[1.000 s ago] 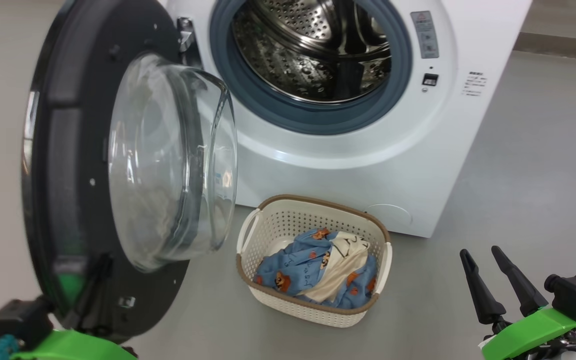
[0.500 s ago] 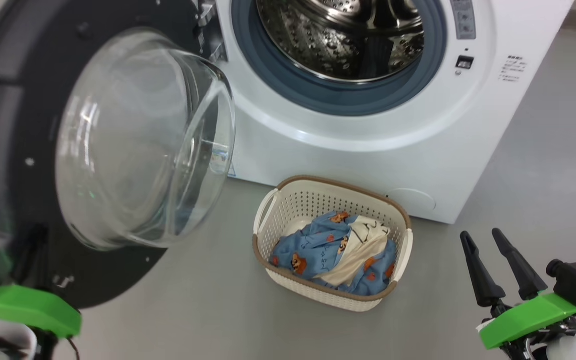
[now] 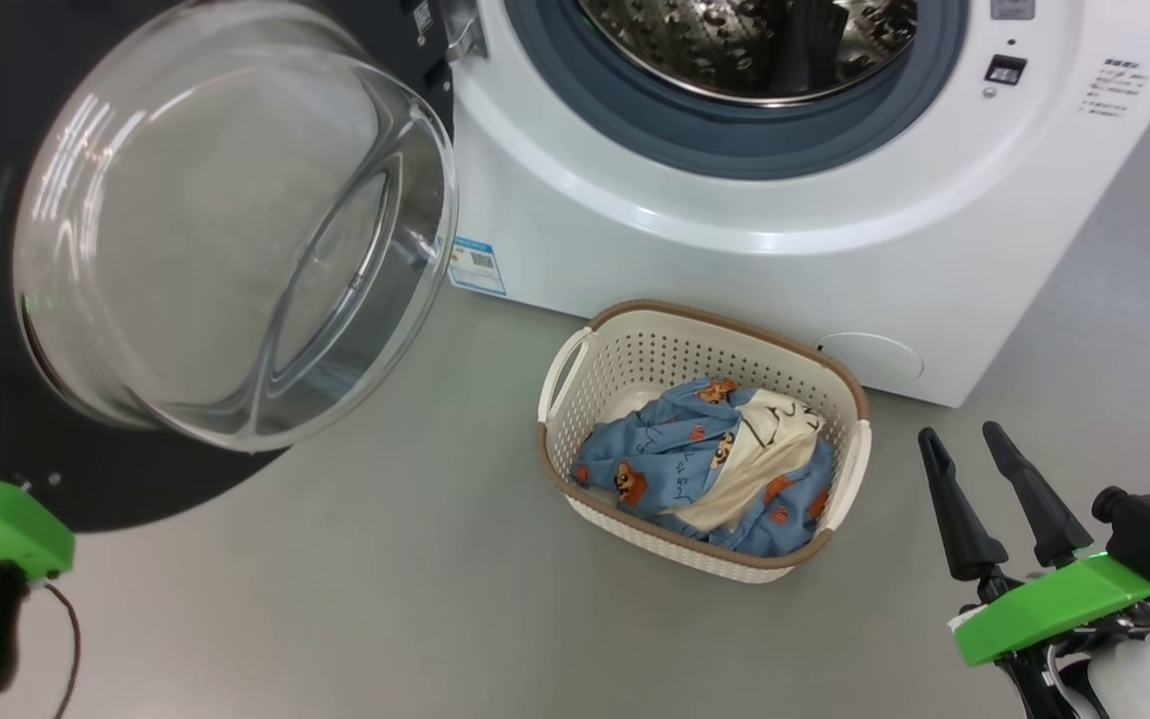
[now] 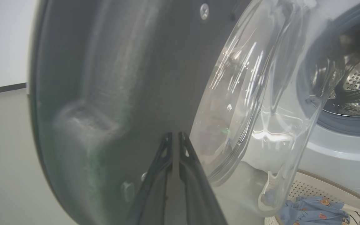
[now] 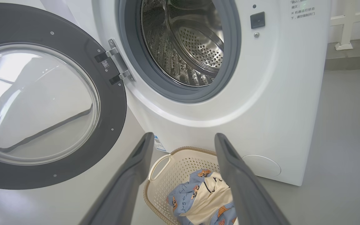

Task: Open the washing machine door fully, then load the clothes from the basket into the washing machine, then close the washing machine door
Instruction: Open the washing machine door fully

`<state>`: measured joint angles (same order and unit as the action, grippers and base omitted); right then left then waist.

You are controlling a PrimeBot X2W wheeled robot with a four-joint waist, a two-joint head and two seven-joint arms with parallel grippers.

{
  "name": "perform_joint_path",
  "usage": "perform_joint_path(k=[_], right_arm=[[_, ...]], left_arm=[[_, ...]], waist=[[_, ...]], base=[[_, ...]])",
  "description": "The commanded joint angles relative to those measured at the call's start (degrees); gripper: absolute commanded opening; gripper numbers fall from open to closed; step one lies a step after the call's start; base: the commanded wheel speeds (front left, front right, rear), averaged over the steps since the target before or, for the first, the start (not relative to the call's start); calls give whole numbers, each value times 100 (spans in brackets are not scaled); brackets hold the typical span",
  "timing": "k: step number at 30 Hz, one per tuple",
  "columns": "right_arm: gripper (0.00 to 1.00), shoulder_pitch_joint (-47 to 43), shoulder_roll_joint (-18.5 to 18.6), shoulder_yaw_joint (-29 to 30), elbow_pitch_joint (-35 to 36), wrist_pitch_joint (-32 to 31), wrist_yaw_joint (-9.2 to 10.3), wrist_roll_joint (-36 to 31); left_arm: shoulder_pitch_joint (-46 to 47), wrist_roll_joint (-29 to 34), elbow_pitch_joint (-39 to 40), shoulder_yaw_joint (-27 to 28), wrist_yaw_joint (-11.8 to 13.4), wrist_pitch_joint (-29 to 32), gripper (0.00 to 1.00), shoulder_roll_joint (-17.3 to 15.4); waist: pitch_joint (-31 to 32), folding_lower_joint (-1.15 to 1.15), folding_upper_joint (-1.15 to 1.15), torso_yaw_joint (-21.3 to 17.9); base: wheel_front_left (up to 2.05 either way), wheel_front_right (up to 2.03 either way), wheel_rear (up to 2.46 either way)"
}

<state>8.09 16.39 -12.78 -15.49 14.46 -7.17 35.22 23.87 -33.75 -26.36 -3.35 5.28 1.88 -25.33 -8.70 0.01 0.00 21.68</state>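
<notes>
Washing machine door open, blue label seen low on washing machine, print unreadable, clothes in basket, left gripper pressed together, right gripper spread

Left gripper fingers together, right gripper fingers spread

The clothes lie in the basket before the washing machine.
</notes>
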Motion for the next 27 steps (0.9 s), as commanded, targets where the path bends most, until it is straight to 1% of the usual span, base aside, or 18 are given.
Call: perform_joint_path(k=[1,7,13,16,20,25,27], right_arm=[[100,209,45,-96,117,54,-32,-85],[100,266,57,-149,82,54,-32,-75],[100,318,59,-262,39,54,-32,-42],[100,318,57,-298,18,54,-32,-20],[100,301,69,-247,8,54,-32,10],[100,260,92,-183,18,54,-32,16],[100,240,97,-158,25,54,-32,15]], left_arm=[[346,-11,-117,273,1,-92,0,-408],[909,92,-1011,109,-201,-266,0,-454],[1369,229,-1831,-28,-261,-512,0,-460],[1550,255,-2156,-76,-371,-595,0,-517],[1720,323,-2492,-179,-488,-706,0,-551],[1826,359,-2723,-255,-559,-814,0,-540],[1879,374,-2841,-293,-629,-869,0,-553]], waist=[[-67,-1,0,66],[-91,-1,0,192],[-69,-1,0,180],[-51,-1,0,131],[-27,-1,0,81],[13,-1,0,69],[31,-1,0,72]], base=[[0,0,0],[0,0,0],[0,0,0],[0,0,0],[0,0,0],[0,0,0],[0,0,0]])
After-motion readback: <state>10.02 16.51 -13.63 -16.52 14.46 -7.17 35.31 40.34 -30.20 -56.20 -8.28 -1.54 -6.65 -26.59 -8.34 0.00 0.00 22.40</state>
